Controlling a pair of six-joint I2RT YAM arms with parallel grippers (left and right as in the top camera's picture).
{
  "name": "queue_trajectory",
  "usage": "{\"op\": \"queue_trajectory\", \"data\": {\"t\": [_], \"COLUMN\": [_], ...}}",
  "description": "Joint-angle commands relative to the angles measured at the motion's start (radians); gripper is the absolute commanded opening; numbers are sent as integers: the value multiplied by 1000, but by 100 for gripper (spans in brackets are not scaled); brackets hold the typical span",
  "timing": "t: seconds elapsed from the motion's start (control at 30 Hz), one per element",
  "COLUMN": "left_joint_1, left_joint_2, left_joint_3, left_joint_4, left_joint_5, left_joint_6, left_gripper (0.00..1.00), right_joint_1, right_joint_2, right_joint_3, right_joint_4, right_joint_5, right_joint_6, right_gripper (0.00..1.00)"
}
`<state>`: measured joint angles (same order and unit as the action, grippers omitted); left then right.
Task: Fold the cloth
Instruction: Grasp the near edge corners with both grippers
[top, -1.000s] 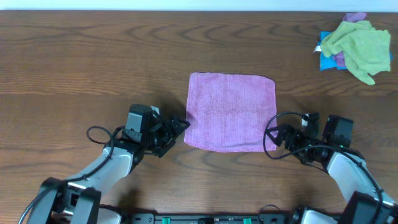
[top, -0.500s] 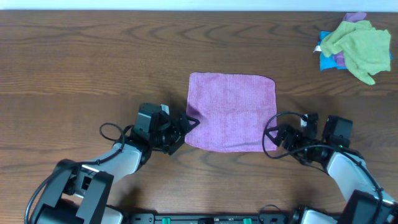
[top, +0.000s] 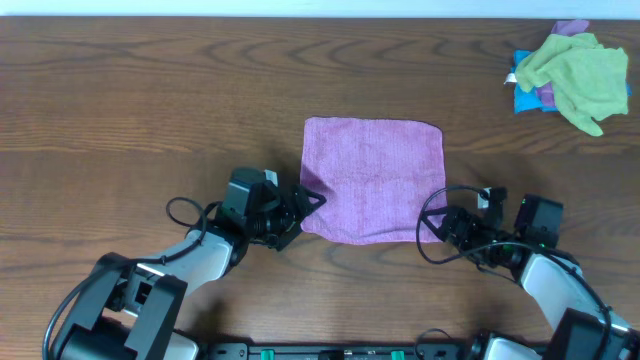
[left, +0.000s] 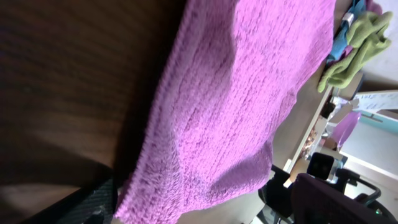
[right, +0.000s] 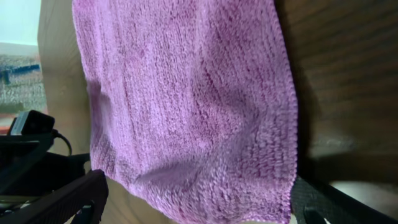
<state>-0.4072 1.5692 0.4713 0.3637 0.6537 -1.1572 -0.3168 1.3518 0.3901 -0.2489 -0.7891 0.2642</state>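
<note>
the cloth lies flat mid-frame on the desk; it looks soft, light and floppy. left gripper and right gripper, both released, straddle its lower corners, the best pinch points.

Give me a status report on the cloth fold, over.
Left gripper open, at near left corner of the cloth. Right gripper open, at near right corner. Lies flat, unfolded. Spare cloth pile far right, well clear.
</note>
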Motion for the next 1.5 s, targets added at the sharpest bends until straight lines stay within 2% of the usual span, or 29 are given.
{"op": "queue_trajectory", "data": {"t": [0.0, 0.4, 0.5, 0.57, 0.7, 0.97, 1.07, 1.1, 1.17, 1.2, 1.33, 1.47], "left_joint_1": [-18, -21, -21, -21, -21, -21, -21, -21, -21, -21, -21, -21], "left_joint_2": [23, 24, 28, 28, 28, 28, 28, 28, 28, 28, 28, 28], "left_joint_3": [-9, -9, -9, -9, -9, -9, -9, -9, -9, -9, -9, -9], "left_joint_4": [-12, -16, -16, -16, -16, -21, -24, -25, -28, -30, -41, -43], "left_joint_5": [-29, -36, -36, -37, -37, -37, -37, -37, -37, -38, -39, -32], "left_joint_6": [-11, 2, 13, 13, 13, 21, 24, 26, 29, 29, 36, 58], "left_gripper": [88, 55, 41, 36, 30, 17, 9, 6, 6, 6, 6, 6], "right_joint_1": [-3, -3, -3, -3, -3, -3, -3, -3, -3, -3, -3, -3], "right_joint_2": [29, 29, 29, 29, 29, 29, 29, 29, 29, 29, 29, 29], "right_joint_3": [-53, -53, -53, -53, -53, -53, -53, -53, -53, -53, -53, -53], "right_joint_4": [-32, -61, -61, -61, -57, -42, -30, -26, -20, -20, -20, -20], "right_joint_5": [93, 137, 151, 163, 190, 210, 210, 210, 210, 210, 209, 192], "right_joint_6": [28, 27, 27, 27, 27, 27, 27, 27, 27, 27, 27, 27], "right_gripper": [94, 83, 79, 75, 64, 52, 39, 32, 11, 7, 1, 1]}}
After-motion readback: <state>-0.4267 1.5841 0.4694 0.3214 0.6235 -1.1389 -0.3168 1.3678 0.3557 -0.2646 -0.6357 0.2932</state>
